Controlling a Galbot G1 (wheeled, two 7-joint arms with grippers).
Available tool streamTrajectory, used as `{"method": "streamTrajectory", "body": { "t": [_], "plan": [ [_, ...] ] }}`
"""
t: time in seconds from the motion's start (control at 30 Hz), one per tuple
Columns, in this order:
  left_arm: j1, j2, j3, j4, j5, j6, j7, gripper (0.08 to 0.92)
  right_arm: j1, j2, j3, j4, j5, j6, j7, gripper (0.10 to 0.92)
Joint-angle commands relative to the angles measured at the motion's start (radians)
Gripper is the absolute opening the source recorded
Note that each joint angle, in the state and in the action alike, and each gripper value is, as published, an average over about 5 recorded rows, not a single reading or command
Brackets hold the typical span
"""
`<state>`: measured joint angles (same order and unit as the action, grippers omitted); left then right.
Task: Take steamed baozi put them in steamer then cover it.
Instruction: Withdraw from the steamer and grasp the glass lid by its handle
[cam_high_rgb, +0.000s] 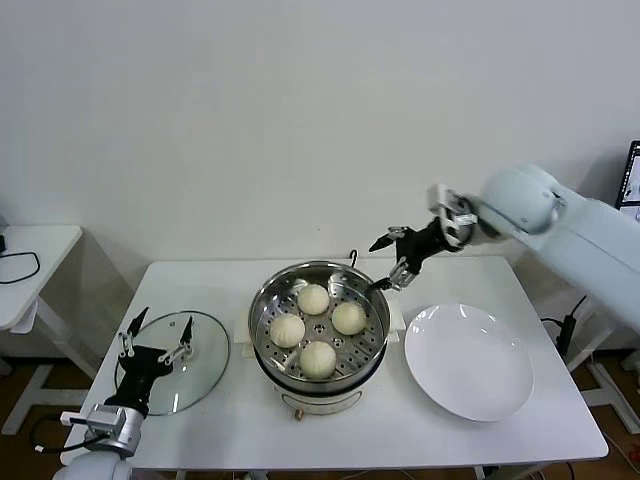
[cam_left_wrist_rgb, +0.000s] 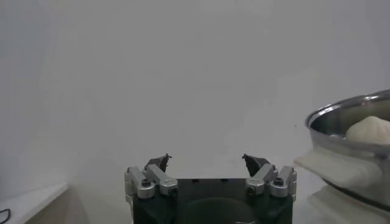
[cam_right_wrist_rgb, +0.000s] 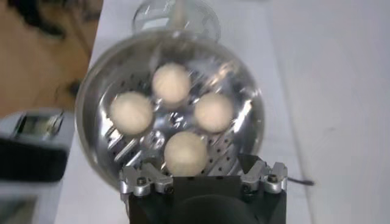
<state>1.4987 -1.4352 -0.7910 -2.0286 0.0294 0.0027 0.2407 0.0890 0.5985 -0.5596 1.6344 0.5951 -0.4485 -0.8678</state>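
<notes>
Your right gripper (cam_high_rgb: 392, 257) hangs spread and empty just above the far right rim of the steamer (cam_high_rgb: 265, 300), holding nothing. That fits a loading job that looks finished: all 4 baozi (cam_high_rgb: 314, 299) sit on the perforated tray inside, in a loose ring, apart from each other, so steam can reach each one. The plate (cam_high_rgb: 468, 362) to the right lies bare, close beside the pot.

Your left gripper (cam_high_rgb: 155, 342) is also spread wide and empty, poised over the near left part of the cover (cam_high_rgb: 205, 345), which lies flat on the table (cam_high_rgb: 440, 435) just left of the steamer. From there you are placed to take the lid next; I judge covering is the only step left.

The steamer is round, shiny steel on a white base, its tray dotted with holes. The baozi are round, off-white, matte dough. The cover is a clear glass disc with a metal rim; its centre handle is hidden behind your left gripper, so aim carefully, since glass and steel will both be slippery.
</notes>
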Motion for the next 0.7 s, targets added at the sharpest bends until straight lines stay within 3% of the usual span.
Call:
{"method": "streamTrajectory", "body": {
  "t": [0.03,0.27,0.7],
  "plan": [
    [-0.023,0.018,0.019,0.008,0.004,0.005,-0.020,0.823,-0.871,-0.082,0.840,0.161,0.185,0.298,0.644,0.823],
    [-0.040,0.010,0.052,0.031,0.022,-0.048,-0.051,0.823,-1.300,0.159,1.167,0.302,0.100,0.445,0.818,0.823],
    [-0.046,0.005,0.066,0.052,0.026,-0.092,-0.103,0.823,-1.619,0.543,1.180,0.371,-0.212,0.799,0.956,0.823]
  ]
}}
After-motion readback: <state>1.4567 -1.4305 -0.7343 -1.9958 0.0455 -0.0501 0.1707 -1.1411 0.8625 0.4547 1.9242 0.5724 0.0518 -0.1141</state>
